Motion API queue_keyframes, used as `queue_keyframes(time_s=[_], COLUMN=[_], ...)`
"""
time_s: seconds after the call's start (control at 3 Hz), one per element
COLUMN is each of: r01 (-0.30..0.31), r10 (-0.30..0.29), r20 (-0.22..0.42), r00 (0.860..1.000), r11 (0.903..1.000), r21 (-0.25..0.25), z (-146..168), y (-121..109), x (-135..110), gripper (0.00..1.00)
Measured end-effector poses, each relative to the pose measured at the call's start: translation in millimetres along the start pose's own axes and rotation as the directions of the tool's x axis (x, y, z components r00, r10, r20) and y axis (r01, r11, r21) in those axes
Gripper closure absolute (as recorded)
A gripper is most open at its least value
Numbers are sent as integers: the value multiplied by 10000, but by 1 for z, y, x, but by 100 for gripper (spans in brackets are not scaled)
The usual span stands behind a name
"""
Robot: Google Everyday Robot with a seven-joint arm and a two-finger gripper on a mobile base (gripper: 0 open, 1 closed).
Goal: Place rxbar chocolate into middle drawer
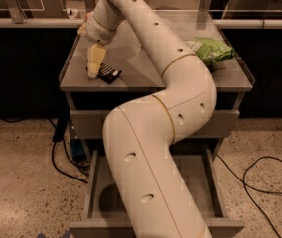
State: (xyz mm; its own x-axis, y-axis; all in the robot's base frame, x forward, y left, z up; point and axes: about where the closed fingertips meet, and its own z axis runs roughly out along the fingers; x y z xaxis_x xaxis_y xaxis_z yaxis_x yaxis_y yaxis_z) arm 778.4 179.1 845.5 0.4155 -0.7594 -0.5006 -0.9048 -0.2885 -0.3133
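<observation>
Standing over the left front part of the desk (pixel 136 76), in the upper left of the frame: the claw (pixel 93 71), cream-coloured, pointing down, with its tip at or just above the surface. Impossible to tell how far open, but holding nothing. Just right of its tip, lying flat near the front edge of the desk: the bar (pixel 110 75), black with rows of pale print, close against the claw, contact not certain. At the right side of the desk, in the upper right of the frame and well apart from the bar: a green crinkled bag (pixel 211 51), partly behind the arm (pixel 146 133). Bending from the bottom centre up through the middle of the frame and then over to the upper left, this thick white arm hiding much of the desk front. Under the desk top, a closed drawer (pixel 89 124); below it, at the bottom of the frame, another drawer (pixel 92 192) pulled out, its inside mostly covered by the arm. Around all this, a speckled floor (pixel 22 182).
</observation>
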Motion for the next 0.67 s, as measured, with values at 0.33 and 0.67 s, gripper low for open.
queue_keyframes(time_s=[0.33,0.67], r01=[-650,-1175], r10=[650,1174], r20=[38,236], r00=[9979,9928], r11=[9979,9931], r21=[47,2], z=[-9,-26], y=[9,40], x=[1,-19], gripper=[0,0])
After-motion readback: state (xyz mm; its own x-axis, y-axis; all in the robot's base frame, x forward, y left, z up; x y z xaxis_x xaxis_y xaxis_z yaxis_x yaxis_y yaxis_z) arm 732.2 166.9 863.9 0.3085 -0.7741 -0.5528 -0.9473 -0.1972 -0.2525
